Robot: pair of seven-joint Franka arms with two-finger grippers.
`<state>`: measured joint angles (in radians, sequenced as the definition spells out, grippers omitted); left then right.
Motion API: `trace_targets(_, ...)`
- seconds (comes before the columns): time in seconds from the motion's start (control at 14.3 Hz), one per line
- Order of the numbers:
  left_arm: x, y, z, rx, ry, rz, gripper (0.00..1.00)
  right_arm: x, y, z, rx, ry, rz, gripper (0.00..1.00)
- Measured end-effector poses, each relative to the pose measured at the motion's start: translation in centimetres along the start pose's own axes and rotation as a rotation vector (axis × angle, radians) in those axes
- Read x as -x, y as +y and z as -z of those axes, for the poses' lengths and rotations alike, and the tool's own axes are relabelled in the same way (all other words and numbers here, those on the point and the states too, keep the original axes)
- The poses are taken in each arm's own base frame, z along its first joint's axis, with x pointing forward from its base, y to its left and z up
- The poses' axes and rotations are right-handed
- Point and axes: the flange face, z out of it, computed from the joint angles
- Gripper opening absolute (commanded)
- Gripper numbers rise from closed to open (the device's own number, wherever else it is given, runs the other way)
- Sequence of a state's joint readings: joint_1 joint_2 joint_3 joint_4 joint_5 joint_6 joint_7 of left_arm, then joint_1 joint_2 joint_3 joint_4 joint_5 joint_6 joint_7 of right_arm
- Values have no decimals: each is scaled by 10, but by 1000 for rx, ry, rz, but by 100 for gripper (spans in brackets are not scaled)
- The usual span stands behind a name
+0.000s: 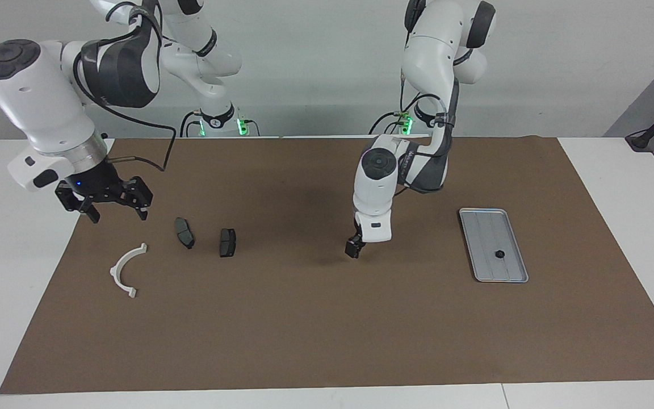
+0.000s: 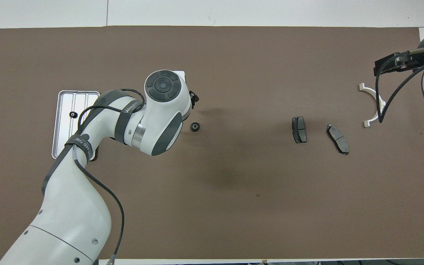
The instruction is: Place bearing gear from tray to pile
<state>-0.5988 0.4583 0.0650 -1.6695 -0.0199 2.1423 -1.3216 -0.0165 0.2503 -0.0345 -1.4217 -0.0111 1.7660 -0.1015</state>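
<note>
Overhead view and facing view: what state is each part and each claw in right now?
Left claw: over the mat, clear of the loose gear.
Right claw: open, empty, hovering near the white bracket.
Loose gear: lying on the mat, apart from the other parts.
Tray gear: resting in the tray.
Dark pads: flat on the mat, apart.

Taking twelve o'clock as away from the robots, seen from overhead, the tray [image 2: 61,140] lies on the mat [image 2: 234,206] toward nine o'clock with one gear [image 2: 73,114] in it, a second gear [image 2: 195,127] sits on the mat at the tray's three o'clock, and farther toward three o'clock lie the first pad [image 2: 299,129], the second pad [image 2: 337,138] just beside it, and the bracket [image 2: 372,103] at their two o'clock.
</note>
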Motion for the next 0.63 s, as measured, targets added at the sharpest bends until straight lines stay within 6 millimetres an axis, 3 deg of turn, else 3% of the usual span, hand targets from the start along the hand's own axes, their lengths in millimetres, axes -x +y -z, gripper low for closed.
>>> trace_targets(0.21,-43,-18,38,19,4,59,100,-2,-10,-1,-9,2,-4,100)
trace_targets(0.28,-58,-25,48,21,4,69,100,-3,-22,-2,-19,1,-13,100)
trace_targets(0.49,-110,-51,70,27,9,42,100,-11,-94,-11,-33,17,-60,100)
trace_targets(0.63,-148,-73,77,22,8,25,100,-17,-146,-29,-36,14,-40,100)
